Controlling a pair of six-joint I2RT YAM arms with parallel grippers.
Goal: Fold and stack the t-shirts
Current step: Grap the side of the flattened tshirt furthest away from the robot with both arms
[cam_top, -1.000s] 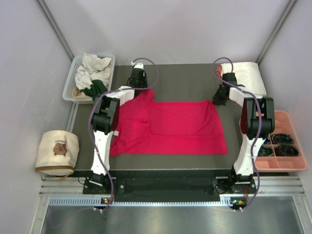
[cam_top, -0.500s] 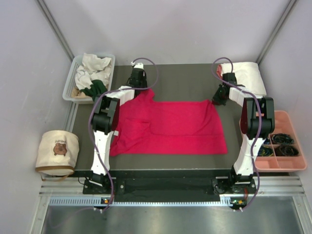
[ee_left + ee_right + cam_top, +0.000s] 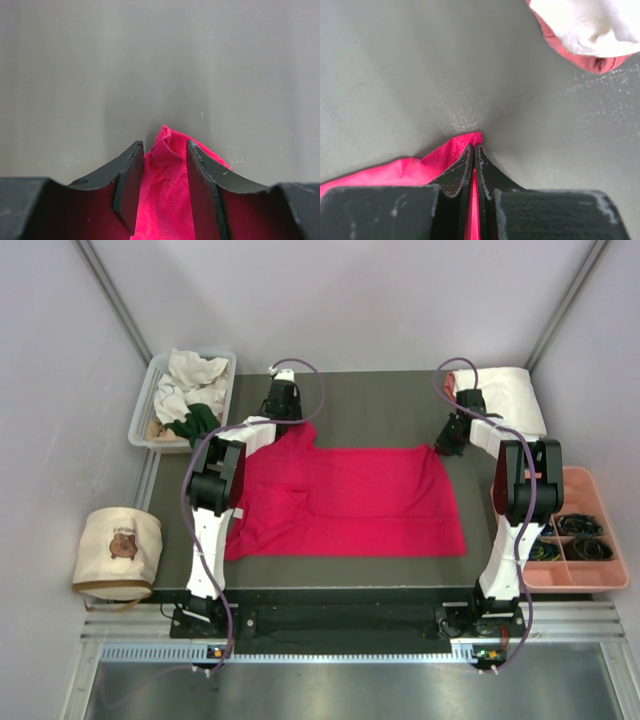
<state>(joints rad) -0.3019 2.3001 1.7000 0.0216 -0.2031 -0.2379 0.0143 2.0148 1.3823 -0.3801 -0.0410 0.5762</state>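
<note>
A crimson-red t-shirt (image 3: 350,502) lies spread flat on the dark table. My left gripper (image 3: 294,423) is at its far left corner. In the left wrist view the left gripper (image 3: 164,150) stands open, with a raised fold of the red cloth (image 3: 167,190) between the fingers. My right gripper (image 3: 446,446) is at the far right corner. In the right wrist view the right gripper (image 3: 474,147) is shut on the shirt's edge (image 3: 437,160), a thin red strip showing between the jaws.
A folded cream-white shirt (image 3: 512,395) lies on a salmon-pink one (image 3: 577,62) at the far right. A clear bin (image 3: 145,405) at the far left holds crumpled shirts. A bear-print bag (image 3: 118,550) stands left; a pink tray (image 3: 600,580) right.
</note>
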